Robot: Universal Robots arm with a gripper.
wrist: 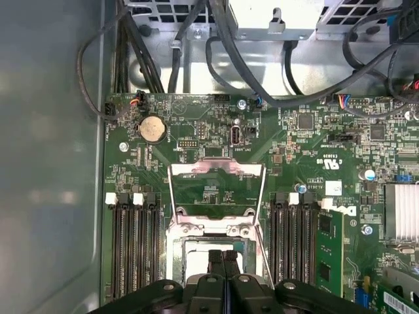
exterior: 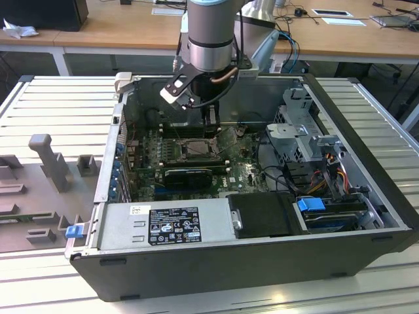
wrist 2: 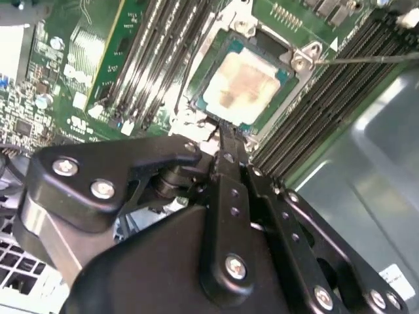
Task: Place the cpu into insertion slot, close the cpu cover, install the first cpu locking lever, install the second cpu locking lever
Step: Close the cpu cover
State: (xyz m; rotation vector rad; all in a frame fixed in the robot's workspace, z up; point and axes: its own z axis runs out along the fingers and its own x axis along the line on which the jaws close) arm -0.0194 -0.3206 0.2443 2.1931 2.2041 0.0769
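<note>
Inside the open case [exterior: 275, 265], low over the board [wrist: 196, 124], the gripper [wrist 2: 221, 140] hangs with its two fingers pressed flat together and nothing between them. In the second wrist view its tip sits just at the near edge of the slot [wrist 2: 196, 98]; whether it touches the metal there cannot be told. The cpu [wrist 2: 245, 82] lies flat and square in the slot, pale face up, with a green rim showing all round it, so the placing step looks done.

In the first wrist view the cover [wrist: 216, 169] stands swung open on the far side of the slot from the gripper [wrist: 223, 260], the board visible through its window. A thin lever [wrist 2: 366, 59] runs unlatched, out past one corner of the slot.

By my reading the step in hand is closing the cover. That calls for the shut fingers to get behind the raised frame and tip it over the chip without catching the chip or the lever.
</note>
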